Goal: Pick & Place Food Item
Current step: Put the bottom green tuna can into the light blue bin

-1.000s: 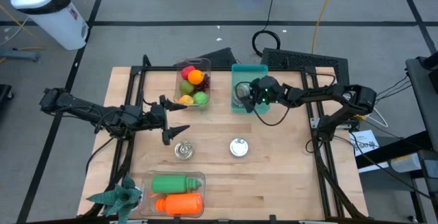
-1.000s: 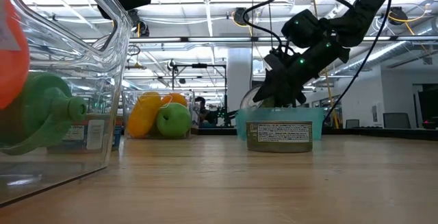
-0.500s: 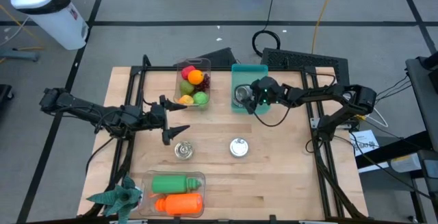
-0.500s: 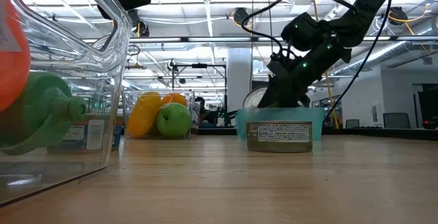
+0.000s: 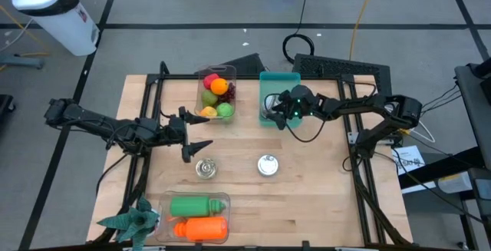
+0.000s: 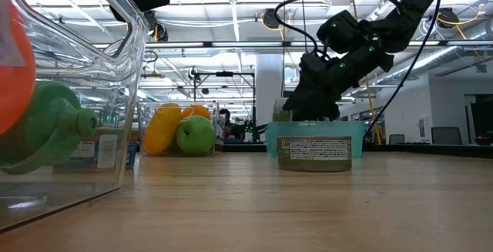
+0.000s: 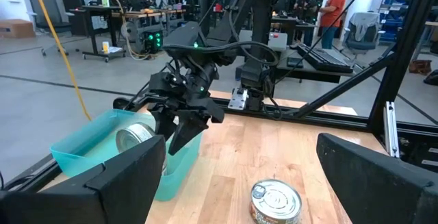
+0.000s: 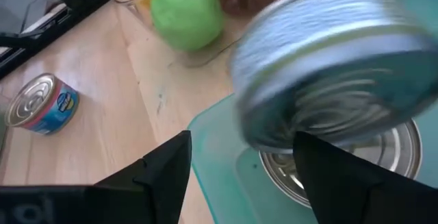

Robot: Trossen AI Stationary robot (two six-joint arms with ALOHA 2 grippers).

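Seeing my right gripper (image 5: 270,107) loosely around a round, ridged metal can (image 8: 328,59) over the teal bin (image 5: 279,82); left gripper (image 5: 201,134) gapes.

Wooden table (image 5: 307,189) — cans (image 5: 267,165), bins (image 5: 279,82).

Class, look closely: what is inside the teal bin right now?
The teal bin holds one can lying flat; a second, tilted can hangs above it at the right gripper. Its far end is hidden.
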